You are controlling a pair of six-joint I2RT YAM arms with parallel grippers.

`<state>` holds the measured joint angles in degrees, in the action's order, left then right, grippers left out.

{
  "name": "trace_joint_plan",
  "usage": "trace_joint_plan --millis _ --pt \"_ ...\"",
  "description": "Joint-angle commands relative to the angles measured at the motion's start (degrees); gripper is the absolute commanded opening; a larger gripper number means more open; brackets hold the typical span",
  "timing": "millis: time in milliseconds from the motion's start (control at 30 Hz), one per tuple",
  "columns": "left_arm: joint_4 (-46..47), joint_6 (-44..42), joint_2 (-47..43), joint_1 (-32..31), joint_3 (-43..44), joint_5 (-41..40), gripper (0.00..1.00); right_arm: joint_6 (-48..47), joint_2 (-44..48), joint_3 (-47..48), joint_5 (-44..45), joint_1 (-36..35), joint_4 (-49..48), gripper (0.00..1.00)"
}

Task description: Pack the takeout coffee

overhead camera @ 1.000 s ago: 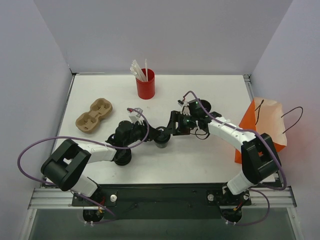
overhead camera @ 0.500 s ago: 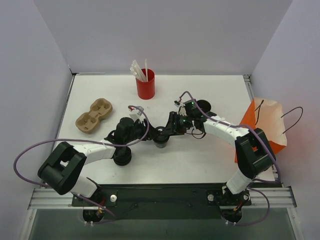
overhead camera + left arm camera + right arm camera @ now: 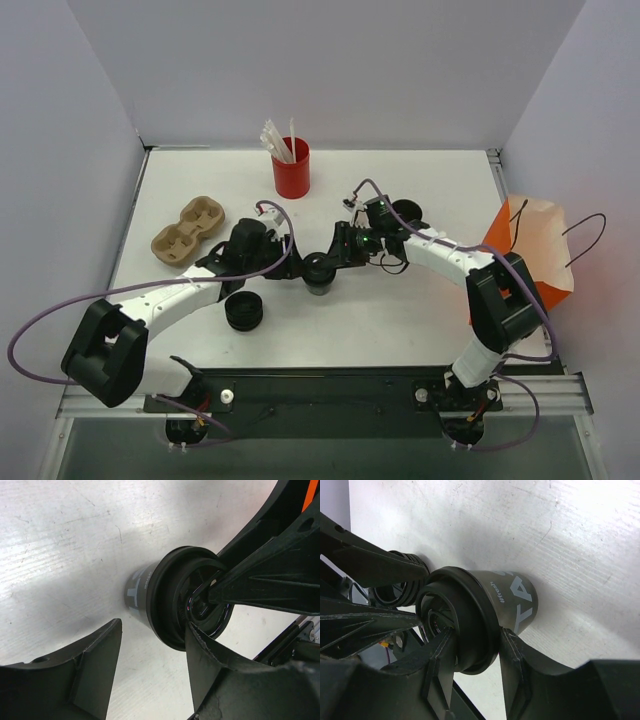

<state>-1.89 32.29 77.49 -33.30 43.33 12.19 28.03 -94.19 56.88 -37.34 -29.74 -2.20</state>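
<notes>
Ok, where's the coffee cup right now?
Top view: the coffee cup stands mid-table between the left gripper and the right gripper, right of the loose lids and nearer than the red straw cup.

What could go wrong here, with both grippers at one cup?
1. The right gripper seems to pinch only the lid rim of the coffee cup; lifting could pop the lid or tip the cup.
2. The open left gripper crowds the same cup, one finger near the lid; fingers may collide or knock it over.
</notes>
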Motion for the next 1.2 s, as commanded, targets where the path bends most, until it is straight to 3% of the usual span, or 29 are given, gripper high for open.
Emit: trace_joint_plan --millis 0,433,833,1033,1167 --pt "-3.7 -2.9 -0.6 1.8 1.8 0.8 0.63 -9.1 -4.9 3.0 3.0 -1.5 9.9 0.25" --pt "1.0 -7.3 3.4 4.9 1.8 11.5 0.66 -20.6 -9.9 13.5 -2.8 -2.7 19.2 0.26" --pt "6.5 -6.5 10.1 4.9 1.4 8.4 0.62 -23.0 -13.5 18.4 -4.4 -2.2 21.6 0.26" --pt "7.7 -4.5 11.0 4.8 -2.1 4.3 0.55 -21.0 -11.4 19.7 -5.7 -0.9 21.8 0.34" --pt "8.2 -3.1 12.1 4.6 -3.4 3.5 0.53 -19.9 -9.8 20.6 -5.5 -0.2 21.9 0.48"
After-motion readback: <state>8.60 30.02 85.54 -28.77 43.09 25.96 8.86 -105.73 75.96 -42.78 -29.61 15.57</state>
